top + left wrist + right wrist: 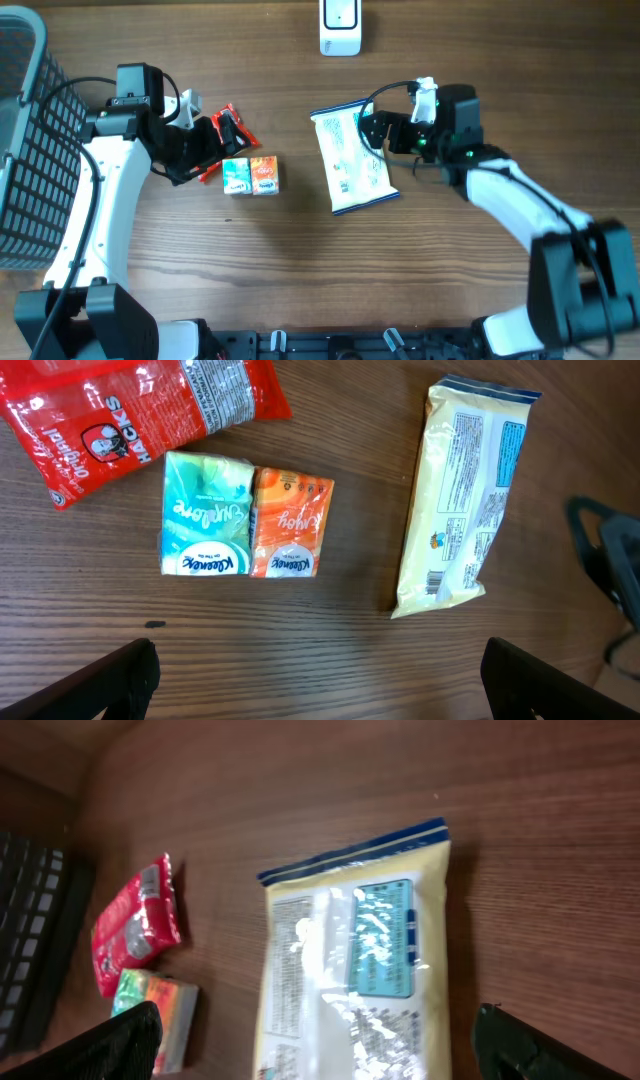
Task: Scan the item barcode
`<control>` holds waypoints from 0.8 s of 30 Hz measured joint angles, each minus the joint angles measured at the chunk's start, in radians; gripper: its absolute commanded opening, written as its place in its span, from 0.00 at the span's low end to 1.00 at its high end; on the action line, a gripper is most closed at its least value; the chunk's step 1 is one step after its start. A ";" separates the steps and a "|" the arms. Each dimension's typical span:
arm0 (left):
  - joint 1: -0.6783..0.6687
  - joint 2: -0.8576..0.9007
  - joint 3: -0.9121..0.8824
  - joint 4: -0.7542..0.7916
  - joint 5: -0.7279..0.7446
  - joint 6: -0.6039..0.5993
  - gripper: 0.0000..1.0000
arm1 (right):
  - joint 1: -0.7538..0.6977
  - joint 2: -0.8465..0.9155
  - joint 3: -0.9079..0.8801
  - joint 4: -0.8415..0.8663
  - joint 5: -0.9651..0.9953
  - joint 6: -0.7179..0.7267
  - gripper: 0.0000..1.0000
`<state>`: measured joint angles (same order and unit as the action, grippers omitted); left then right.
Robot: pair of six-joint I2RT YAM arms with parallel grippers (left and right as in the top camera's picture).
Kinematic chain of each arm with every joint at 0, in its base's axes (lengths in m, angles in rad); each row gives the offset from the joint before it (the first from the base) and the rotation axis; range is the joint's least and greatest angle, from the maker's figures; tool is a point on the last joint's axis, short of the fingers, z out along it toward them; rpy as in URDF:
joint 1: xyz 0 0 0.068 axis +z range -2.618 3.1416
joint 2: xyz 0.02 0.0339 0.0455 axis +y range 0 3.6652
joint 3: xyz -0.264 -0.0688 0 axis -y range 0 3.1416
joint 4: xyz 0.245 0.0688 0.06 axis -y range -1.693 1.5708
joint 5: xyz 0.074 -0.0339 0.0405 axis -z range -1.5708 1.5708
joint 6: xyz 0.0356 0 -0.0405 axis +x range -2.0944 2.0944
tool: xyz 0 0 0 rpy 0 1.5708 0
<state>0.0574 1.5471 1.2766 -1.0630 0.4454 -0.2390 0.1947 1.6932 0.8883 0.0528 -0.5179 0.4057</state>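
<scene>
A cream packet with blue edges lies flat on the wooden table, printed back up, right of centre. Its barcode shows near its lower end in the left wrist view. My right gripper hovers at the packet's upper right edge, open. In the right wrist view its jaws stand wide on either side of the packet without touching it. The white scanner stands at the table's far edge. My left gripper is open by the red snack bag, left of the packet.
A red snack bag lies by the left gripper. A teal tissue pack and an orange one sit side by side below it. A dark wire basket fills the left edge.
</scene>
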 measured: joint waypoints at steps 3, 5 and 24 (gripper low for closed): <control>0.000 0.000 0.000 0.000 0.000 0.000 1.00 | -0.038 0.089 0.061 -0.055 -0.068 -0.011 0.99; 0.000 0.000 0.000 0.000 0.000 0.000 1.00 | -0.048 0.126 0.078 -0.066 -0.091 -0.015 0.99; 0.000 0.000 0.000 0.000 0.000 0.000 1.00 | -0.039 0.285 0.133 -0.096 -0.235 0.037 0.66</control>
<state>0.0574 1.5471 1.2766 -1.0626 0.4450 -0.2390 0.1555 1.9781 1.0210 -0.0429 -0.7528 0.4431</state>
